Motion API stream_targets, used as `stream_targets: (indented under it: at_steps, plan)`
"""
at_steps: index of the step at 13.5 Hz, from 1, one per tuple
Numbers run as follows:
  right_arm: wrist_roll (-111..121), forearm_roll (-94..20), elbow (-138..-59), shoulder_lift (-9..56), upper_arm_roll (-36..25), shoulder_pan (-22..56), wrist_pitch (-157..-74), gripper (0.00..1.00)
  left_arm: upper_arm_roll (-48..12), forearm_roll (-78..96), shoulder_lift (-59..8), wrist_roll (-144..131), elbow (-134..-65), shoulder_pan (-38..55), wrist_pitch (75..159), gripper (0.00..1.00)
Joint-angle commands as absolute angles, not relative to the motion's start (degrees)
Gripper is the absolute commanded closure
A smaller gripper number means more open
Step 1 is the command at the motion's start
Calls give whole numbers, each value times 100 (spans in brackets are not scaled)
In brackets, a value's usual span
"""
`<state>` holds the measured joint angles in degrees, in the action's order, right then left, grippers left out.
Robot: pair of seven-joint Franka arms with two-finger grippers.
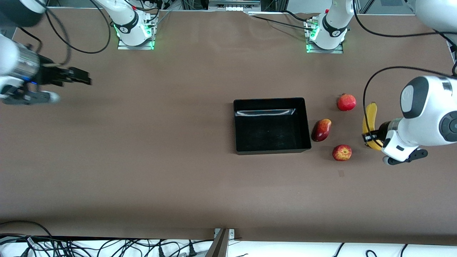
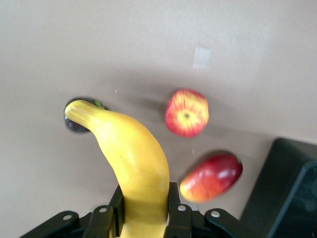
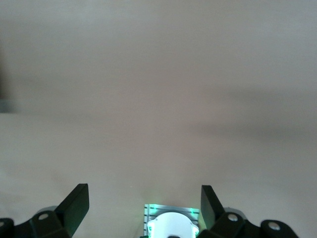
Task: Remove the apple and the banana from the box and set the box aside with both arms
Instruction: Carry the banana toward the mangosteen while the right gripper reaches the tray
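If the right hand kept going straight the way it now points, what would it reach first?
Probably nothing on the table: the right hand, open, points along bare tabletop. Its wrist view shows only the right arm's base ahead; depth is unclear.

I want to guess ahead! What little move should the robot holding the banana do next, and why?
Probably open the left gripper and let go. Its fingers are shut on the banana, which is already outside the empty box, beside the apple.
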<state>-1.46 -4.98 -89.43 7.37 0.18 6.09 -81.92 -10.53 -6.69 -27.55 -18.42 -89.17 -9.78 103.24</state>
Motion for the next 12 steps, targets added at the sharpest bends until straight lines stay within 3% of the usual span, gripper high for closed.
stream_targets:
  at_steps: [1,5,10,12]
  plan:
    - [-411,-912,-8684,1360,9,1246,-8663,0,-967,-633,-3101,-1618,-8886,-923,10678,100]
    - [-1903,-1476,-8657,2099,9,2107,-10112,0,-949,-1159,-3690,-1565,-8877,-1072,11494,100]
    - [-3479,-1468,-8534,2925,9,3285,-12002,0,-897,-1353,-4007,-1529,-8877,-1134,11962,100]
    - [-3542,-1433,-8534,3207,9,3646,-12391,0,-888,-1371,-4025,-1529,-8877,-1134,11997,99]
